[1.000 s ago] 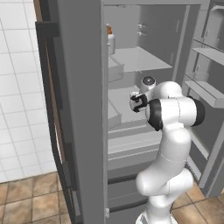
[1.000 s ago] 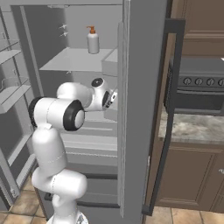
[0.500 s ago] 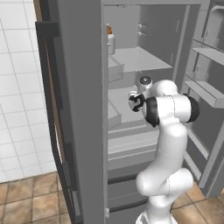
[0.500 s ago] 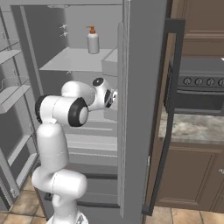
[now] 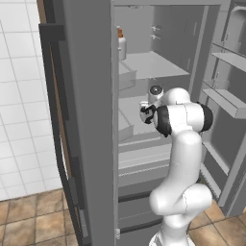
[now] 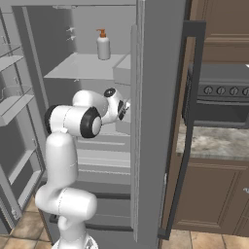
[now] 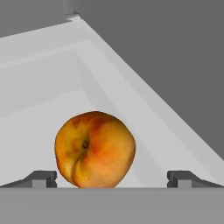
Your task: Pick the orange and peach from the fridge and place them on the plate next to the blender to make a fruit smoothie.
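Tall grey fridge (image 5: 91, 120) stands with doors open; grey inner shelves and door bins exposed. White arm reaches into the middle shelf level, wrist turned toward the fridge's inner left side in the left base view.

Two-finger tool (image 7: 111, 177): dark fingertips (image 7: 41, 178) spread wide, released, nothing between them clamped. Seen in the left base view at the end of the wrist (image 5: 145, 113), and in the right base view close to the centre door edge (image 6: 124, 110).

Small round peach, orange with a darker red blush (image 7: 95, 149), sits on a pale grey shelf floor inside the fridge, just ahead of the tool and between the lines of the two fingertips, nearer the one on the left of the hand view. Stem dimple faces the camera. Cannot tell whether a fingertip touches it.

White bottle with orange pump top (image 6: 102, 45) stands upright on the upper shelf, toward the back.

Dark stove with knobs (image 6: 219, 95) and speckled counter (image 6: 214, 142) sit beside the fridge in the right base view.
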Controlling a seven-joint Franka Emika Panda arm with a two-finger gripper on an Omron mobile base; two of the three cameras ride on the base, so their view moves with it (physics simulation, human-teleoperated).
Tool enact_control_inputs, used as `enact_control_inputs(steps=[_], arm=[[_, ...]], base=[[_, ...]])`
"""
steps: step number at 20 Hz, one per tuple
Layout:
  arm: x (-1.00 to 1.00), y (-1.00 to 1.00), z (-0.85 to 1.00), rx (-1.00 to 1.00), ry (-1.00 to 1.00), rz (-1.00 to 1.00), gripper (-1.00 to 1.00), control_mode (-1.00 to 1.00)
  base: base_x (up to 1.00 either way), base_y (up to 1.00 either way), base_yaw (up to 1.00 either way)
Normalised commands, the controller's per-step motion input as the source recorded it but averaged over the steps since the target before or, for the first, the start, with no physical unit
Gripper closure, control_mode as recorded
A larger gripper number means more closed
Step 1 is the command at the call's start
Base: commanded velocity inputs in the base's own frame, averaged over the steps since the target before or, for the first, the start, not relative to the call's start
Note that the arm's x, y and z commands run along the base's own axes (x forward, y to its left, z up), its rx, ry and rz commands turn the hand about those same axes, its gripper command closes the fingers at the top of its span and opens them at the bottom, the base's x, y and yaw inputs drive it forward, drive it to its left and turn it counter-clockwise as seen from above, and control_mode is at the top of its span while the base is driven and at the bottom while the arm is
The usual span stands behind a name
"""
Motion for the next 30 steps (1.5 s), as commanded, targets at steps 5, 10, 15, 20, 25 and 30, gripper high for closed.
enact_control_inputs(steps=[5,10,15,20,25,30], arm=[[0.27,0.00,-0.16,0.00,0.01,-0.02,-1.00,-1.00],[0.25,0.00,-0.10,0.00,0.01,-0.02,-1.00,-1.00],[0.16,-0.01,-0.13,0.00,0.02,-0.01,1.00,-1.00],[0.00,-0.08,-0.28,0.00,0.01,0.00,1.00,-1.00],[0.00,-0.02,-0.05,0.00,-0.01,0.00,1.00,-1.00],[-0.16,0.00,0.00,0.00,-0.01,0.00,1.00,-1.00]], base=[[0.00,0.00,0.00],[0.00,0.00,0.00],[0.00,0.00,0.00],[0.00,0.00,0.00],[0.00,0.00,0.00],[0.00,0.00,0.00]])
